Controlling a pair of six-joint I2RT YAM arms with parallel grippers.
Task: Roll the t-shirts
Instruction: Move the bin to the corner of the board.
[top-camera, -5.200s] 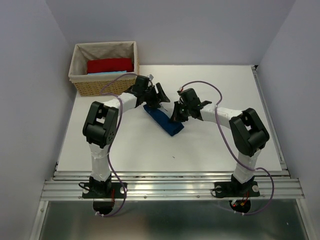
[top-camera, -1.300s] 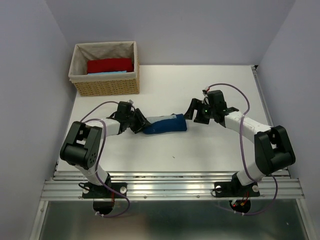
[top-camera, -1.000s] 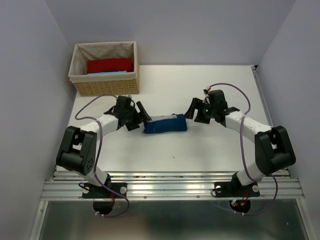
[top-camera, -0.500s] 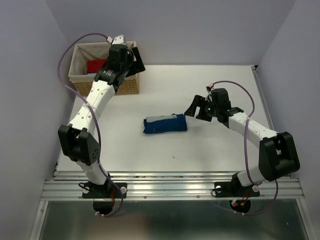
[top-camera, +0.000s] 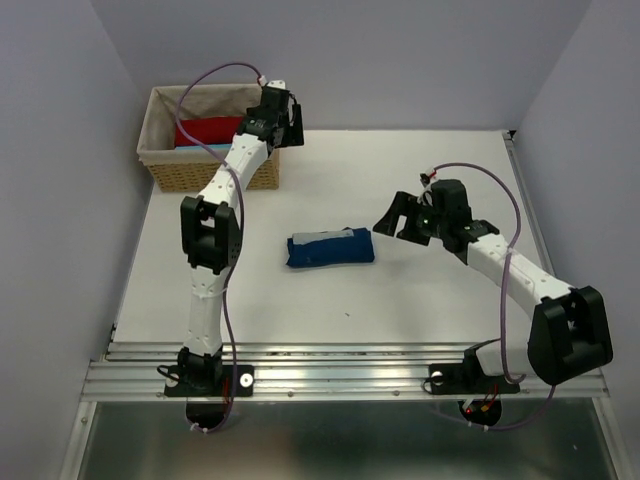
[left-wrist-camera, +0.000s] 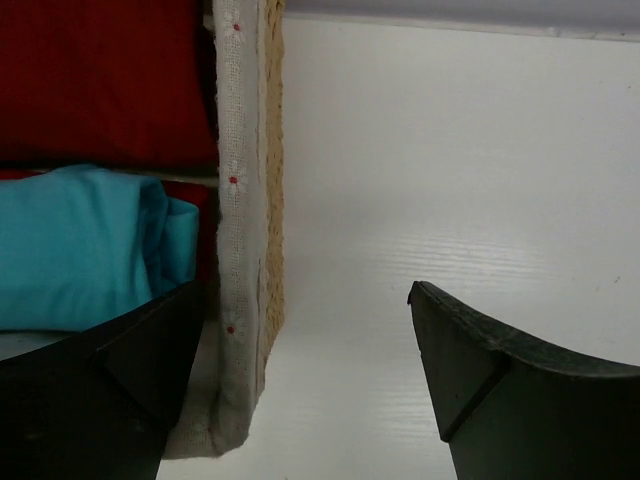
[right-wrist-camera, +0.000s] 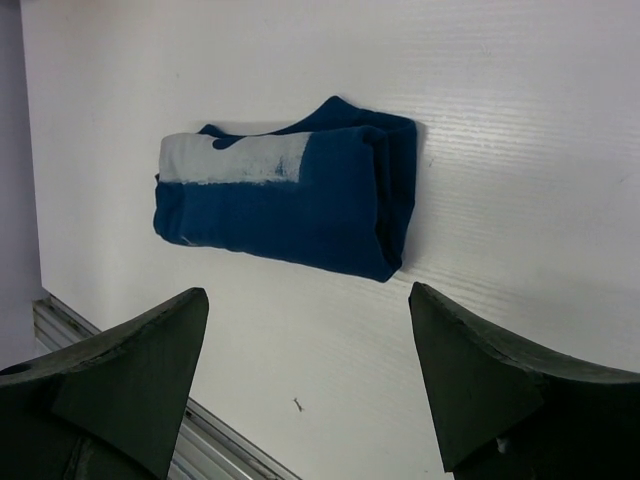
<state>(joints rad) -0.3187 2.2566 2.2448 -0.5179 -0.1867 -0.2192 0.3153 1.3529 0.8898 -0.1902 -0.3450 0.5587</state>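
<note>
basket (top-camera: 180, 176): back-left on table (top-camera: 420, 300) | rolled t-shirt (top-camera: 330, 250): table centre

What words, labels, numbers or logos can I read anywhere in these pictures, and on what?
None: no view shows a readable word, number or brand.
On the rolled navy t-shirt: a pale grey patch, no letters to make out.
On the basket liner: only tiny red dots, a pattern, not text.
The red cloth and light-blue cloth in the basket: plain.
</note>
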